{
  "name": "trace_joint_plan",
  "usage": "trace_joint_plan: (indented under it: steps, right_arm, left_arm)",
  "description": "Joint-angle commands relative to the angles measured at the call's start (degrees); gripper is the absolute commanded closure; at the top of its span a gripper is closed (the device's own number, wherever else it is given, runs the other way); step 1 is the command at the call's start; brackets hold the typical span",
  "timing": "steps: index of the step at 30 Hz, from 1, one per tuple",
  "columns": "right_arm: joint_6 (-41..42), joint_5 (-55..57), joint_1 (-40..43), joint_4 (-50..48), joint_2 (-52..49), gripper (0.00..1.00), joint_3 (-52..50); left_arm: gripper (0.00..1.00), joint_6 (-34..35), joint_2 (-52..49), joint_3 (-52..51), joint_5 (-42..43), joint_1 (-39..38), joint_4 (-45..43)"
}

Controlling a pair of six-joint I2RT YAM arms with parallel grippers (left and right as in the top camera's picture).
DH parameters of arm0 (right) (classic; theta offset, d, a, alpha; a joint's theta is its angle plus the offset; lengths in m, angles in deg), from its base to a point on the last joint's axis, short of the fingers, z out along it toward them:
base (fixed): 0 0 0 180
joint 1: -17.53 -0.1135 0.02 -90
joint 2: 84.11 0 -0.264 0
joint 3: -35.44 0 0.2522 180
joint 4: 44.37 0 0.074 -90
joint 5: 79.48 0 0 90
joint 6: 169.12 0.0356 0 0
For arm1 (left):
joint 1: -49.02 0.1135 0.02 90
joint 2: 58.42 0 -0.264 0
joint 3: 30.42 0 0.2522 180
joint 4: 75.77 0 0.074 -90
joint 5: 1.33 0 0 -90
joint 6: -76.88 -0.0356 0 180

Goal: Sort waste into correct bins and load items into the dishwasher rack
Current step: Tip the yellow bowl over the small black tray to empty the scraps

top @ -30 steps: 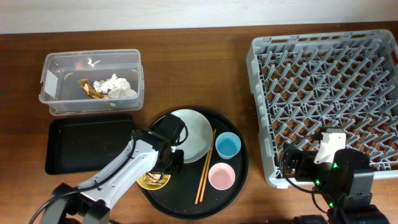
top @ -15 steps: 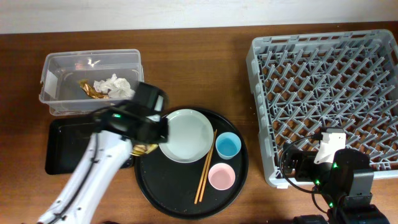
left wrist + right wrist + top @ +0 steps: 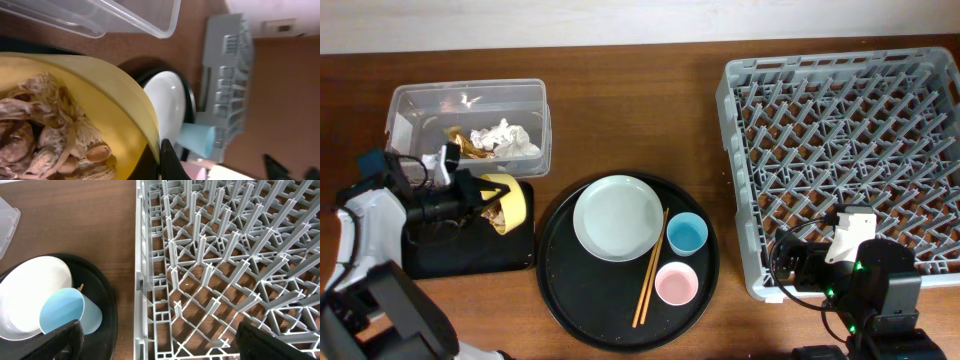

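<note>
1. The left tool [image 3: 478,198] pinches the rim of the bowl [image 3: 512,200]. One dark finger [image 3: 167,161] shows on each side of the yellow edge in the wrist view.
2. The bowl sits at this tool's tips, tipped onto its side, with tan scraps [image 3: 40,135] heaped inside.
3. Below the tool and bowl lies the black bin [image 3: 450,255]. Whether the bowl touches it cannot be told.
4. Just beside this tool, toward the far edge of the table [image 3: 620,60], stands the tub [image 3: 415,100]. It holds a tissue [image 3: 510,138] and a wrapper [image 3: 465,143].
5. Past the bowl, away from the tool, the round tray [image 3: 610,310] carries the plate [image 3: 618,218], blue cup [image 3: 686,234], pink cup [image 3: 676,283] and chopsticks [image 3: 650,268]. The chopsticks lie between the plate and the cups.
6. The right tool [image 3: 157,330] has its fingers spread wide and grips nothing.
7. The rack [image 3: 840,150] lies under and ahead of the right tool, at the rack's near left corner. The blue cup and plate are off to this tool's left.
</note>
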Motion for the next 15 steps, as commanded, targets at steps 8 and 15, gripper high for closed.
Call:
trace_joint_plan:
  steps: [8, 15]
  right_arm:
    - [0.07, -0.11, -0.31, -0.13, 0.15, 0.02, 0.98]
    - [0.07, -0.11, -0.31, -0.15, 0.15, 0.01, 0.98]
  left_arm:
    - [1.0, -6.91, -5.62, -0.31, 19.63, 7.98, 0.92]
    - [1.0, -16.28, -5.62, -0.31, 15.04, 9.55, 2.08]
